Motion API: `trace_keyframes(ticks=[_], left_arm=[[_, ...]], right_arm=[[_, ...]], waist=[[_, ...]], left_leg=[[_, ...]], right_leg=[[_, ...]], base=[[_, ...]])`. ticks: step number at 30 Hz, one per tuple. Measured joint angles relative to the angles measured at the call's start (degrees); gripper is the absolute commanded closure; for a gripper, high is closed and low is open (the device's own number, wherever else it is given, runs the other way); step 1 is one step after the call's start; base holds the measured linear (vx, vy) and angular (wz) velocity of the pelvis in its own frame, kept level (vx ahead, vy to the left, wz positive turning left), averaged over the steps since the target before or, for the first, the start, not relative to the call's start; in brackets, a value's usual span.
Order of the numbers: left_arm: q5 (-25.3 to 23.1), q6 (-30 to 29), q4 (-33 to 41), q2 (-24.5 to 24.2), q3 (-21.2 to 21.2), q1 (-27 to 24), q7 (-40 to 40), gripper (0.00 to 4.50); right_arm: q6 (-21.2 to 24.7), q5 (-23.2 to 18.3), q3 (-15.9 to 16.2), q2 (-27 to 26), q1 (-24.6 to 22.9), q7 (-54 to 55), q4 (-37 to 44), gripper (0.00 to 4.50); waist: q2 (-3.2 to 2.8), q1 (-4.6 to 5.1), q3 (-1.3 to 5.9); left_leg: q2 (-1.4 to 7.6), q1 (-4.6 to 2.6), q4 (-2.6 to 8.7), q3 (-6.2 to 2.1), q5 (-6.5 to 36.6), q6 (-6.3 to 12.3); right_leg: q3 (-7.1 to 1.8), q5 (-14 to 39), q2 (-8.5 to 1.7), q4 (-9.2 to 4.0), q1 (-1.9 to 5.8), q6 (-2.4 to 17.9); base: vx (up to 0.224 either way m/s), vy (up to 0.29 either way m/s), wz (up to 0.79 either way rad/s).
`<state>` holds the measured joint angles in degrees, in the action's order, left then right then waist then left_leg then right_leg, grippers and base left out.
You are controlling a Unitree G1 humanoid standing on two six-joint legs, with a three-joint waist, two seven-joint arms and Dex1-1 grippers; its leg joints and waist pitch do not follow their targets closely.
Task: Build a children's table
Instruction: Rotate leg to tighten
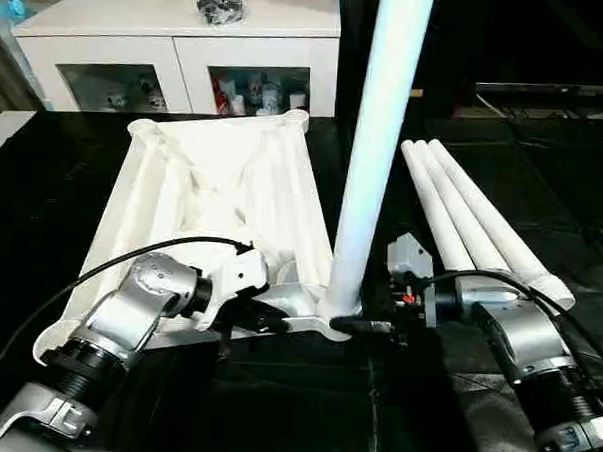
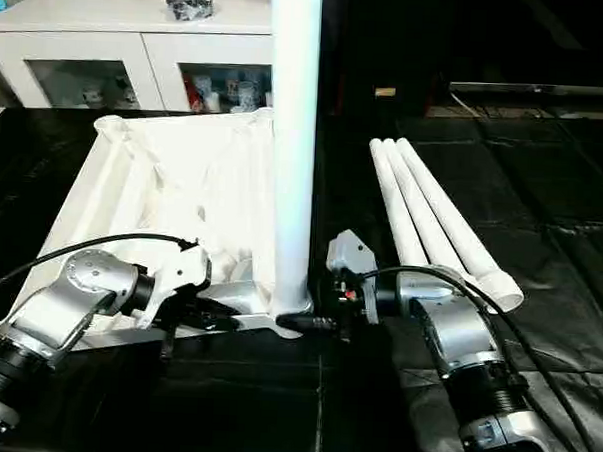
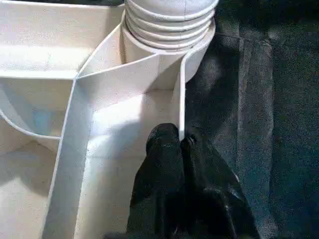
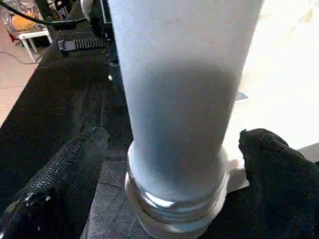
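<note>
Currently: left gripper [image 1: 239, 321], lower left, fingers pinched shut on rim of inverted table top [image 1: 183, 196], frame centre-left on black bench [image 1: 304, 406]. Upright leg [image 1: 375, 139] seated in near corner socket. Right gripper [image 1: 369, 327] fingers spread wide, flanking leg base, not clamping. Three spare legs [image 1: 472, 218] right. Plastic likely light, stiff, slick; grip leg low.

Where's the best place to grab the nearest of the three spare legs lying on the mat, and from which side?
Probably from above, across the leg's mid-length: it lies flat on the mat, its far side against the neighbouring leg, so fingers go one into that seam, one on the free left side. The round tube is narrow there; the right gripper is closest.
</note>
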<state>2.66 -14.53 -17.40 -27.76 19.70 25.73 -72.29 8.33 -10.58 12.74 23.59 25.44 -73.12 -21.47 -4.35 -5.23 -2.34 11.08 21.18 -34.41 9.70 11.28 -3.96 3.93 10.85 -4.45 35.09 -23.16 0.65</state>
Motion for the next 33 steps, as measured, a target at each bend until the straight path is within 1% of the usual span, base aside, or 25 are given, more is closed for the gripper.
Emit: trace_keyframes(ticks=[3, 4, 5, 9, 10, 12, 13, 15, 17, 21, 26, 28, 31, 32, 33], left_arm=[[0.0, 0.1, 0.0, 0.0, 0.0, 0.0, 0.0, 4.5], [0.0, 0.1, 0.0, 0.0, 0.0, 0.0, 0.0, 4.5], [0.0, 0.1, 0.0, 0.0, 0.0, 0.0, 0.0, 4.5], [0.0, 0.3, 0.0, -0.1, 0.1, 0.0, 0.0, 4.5], [0.0, 0.4, 0.0, -0.1, 0.1, 0.0, 0.0, 4.5], [0.0, 0.5, 0.0, -0.1, 0.1, 0.0, 0.0, 4.5], [0.0, 0.6, 0.0, -0.2, 0.2, 0.0, -0.1, 4.5], [0.0, 0.8, 0.0, -0.2, 0.3, -0.1, -0.1, 4.5], [0.0, 0.8, 0.0, -0.3, 0.3, -0.1, -0.1, 4.5], [0.0, 0.8, 0.0, -0.3, 0.3, -0.1, -0.1, 4.5], [0.0, 0.7, 0.0, -0.3, 0.2, -0.2, 0.0, 4.5], [0.0, -0.5, 0.0, 0.9, -0.2, -0.2, 1.4, 4.5], [-0.1, -1.8, -0.1, 2.1, -0.6, -0.2, 3.8, 4.5], [-0.1, -2.9, -0.1, 2.8, -1.0, -0.2, 5.0, 4.5], [-0.2, -4.5, -0.1, 3.8, -1.8, -0.2, 7.2, 4.5]], right_arm=[[0.1, 0.0, 0.1, 0.0, 0.0, 0.0, -0.4, 0.49], [0.1, 0.0, 0.1, -0.1, 0.0, 0.0, -0.9, 0.63], [0.1, 0.1, 0.1, -0.1, 0.0, 0.1, -1.4, 0.63], [0.1, 0.2, 0.2, -0.4, 0.1, 0.1, -1.9, 0.94], [0.1, 0.2, 0.3, -0.5, 0.1, 0.1, -1.9, 0.94], [0.1, 0.2, 0.4, -0.5, 0.1, 0.2, -2.0, 1.25], [0.1, 0.2, 0.4, -0.5, 0.2, 0.3, -2.2, 1.25], [0.1, 0.2, 0.5, -0.5, 0.4, 0.2, -2.4, 1.49], [0.1, 0.2, 0.6, -0.6, 0.5, 0.2, -2.4, 1.64], [0.1, 0.2, 0.6, -0.7, 0.5, 0.2, -2.5, 1.77], [0.1, 0.2, 0.6, -0.8, 0.4, 0.3, -2.5, 1.82], [0.3, 0.1, 0.1, -1.5, -0.3, 1.9, -2.2, 1.83], [0.9, 0.2, -0.9, -2.5, -0.9, 4.8, -2.2, 1.83], [1.3, 0.3, -1.4, -3.2, -1.2, 6.7, -2.2, 1.83], [1.9, 0.7, -2.7, -4.8, -1.5, 10.2, -2.2, 1.83]], waist=[[0.0, -0.01, 0.0], [0.0, -0.01, 0.0], [0.0, -0.01, 0.0], [0.0, -0.03, 0.0], [0.0, -0.03, 0.0], [0.0, -0.03, 0.0], [0.0, -0.03, 0.0], [0.01, -0.06, 0.0], [0.0, -0.05, 0.0], [0.01, -0.04, 0.0], [0.01, -0.06, 0.01], [0.03, -0.12, 0.02], [0.07, 0.14, 0.04], [0.07, 0.22, 0.04], [0.07, 0.47, 0.04]], left_leg=[[0.0, 0.0, -0.01, 0.0, 0.0, 0.0], [0.0, 0.0, -0.01, 0.0, 0.0, 0.0], [0.0, 0.0, -0.01, 0.0, 0.0, 0.0], [0.0, 0.0, -0.01, 0.0, 0.0, 0.0], [0.0, 0.01, -0.01, 0.0, 0.0, 0.0], [0.0, 0.01, -0.01, 0.0, 0.0, 0.0], [0.0, 0.01, -0.01, 0.0, 0.0, 0.0], [0.0, 0.0, -0.01, 0.0, 0.0, 0.0], [0.0, 0.0, -0.02, 0.0, 0.0, 0.0], [0.0, 0.0, -0.03, 0.0, 0.0, 0.0], [0.0, 0.0, -0.03, 0.0, 0.0, 0.0], [0.0, -0.03, -0.04, 0.0, 0.0, 0.0], [-0.01, -0.09, -0.08, 0.0, 0.0, 0.0], [-0.01, -0.1, -0.06, 0.0, 0.0, 0.0], [-0.01, -0.11, -0.07, 0.02, 0.0, -0.02]], right_leg=[[0.0, 0.0, 0.0, 0.0, 0.0, 0.0], [0.0, 0.0, 0.0, 0.0, 0.0, 0.0], [0.0, 0.0, 0.0, 0.0, 0.0, 0.0], [0.0, 0.0, 0.0, 0.01, 0.0, 0.0], [0.0, 0.0, 0.0, 0.01, 0.0, 0.0], [0.0, 0.0, 0.0, 0.01, 0.0, 0.0], [0.0, 0.0, 0.0, 0.01, 0.0, 0.0], [0.0, 0.0, 0.0, 0.02, 0.0, 0.0], [0.0, 0.0, 0.0, 0.02, 0.0, 0.0], [0.0, 0.0, 0.0, 0.03, 0.0, 0.0], [0.0, 0.0, 0.0, 0.03, 0.0, 0.0], [-0.01, 0.0, 0.0, 0.04, 0.03, 0.0], [-0.03, 0.0, 0.0, 0.1, 0.09, 0.0], [-0.04, 0.0, 0.0, 0.09, 0.12, 0.1], [-0.08, 0.0, 0.0, 0.14, 0.13, 0.1]], base=[[0.0, 0.0, 0.0], [0.0, 0.0, 0.0], [0.0, 0.0, 0.0], [0.0, 0.0, 0.0], [0.0, 0.0, 0.0], [0.0, 0.0, 0.0], [0.0, 0.0, 0.0], [0.0, 0.0, 0.0], [0.0, 0.0, 0.0], [0.0, 0.0, 0.0], [0.0, 0.0, 0.0], [0.0, 0.0, 0.0], [0.0, 0.0, 0.0], [0.0, 0.0, 0.0], [0.0, 0.0, 0.0]])
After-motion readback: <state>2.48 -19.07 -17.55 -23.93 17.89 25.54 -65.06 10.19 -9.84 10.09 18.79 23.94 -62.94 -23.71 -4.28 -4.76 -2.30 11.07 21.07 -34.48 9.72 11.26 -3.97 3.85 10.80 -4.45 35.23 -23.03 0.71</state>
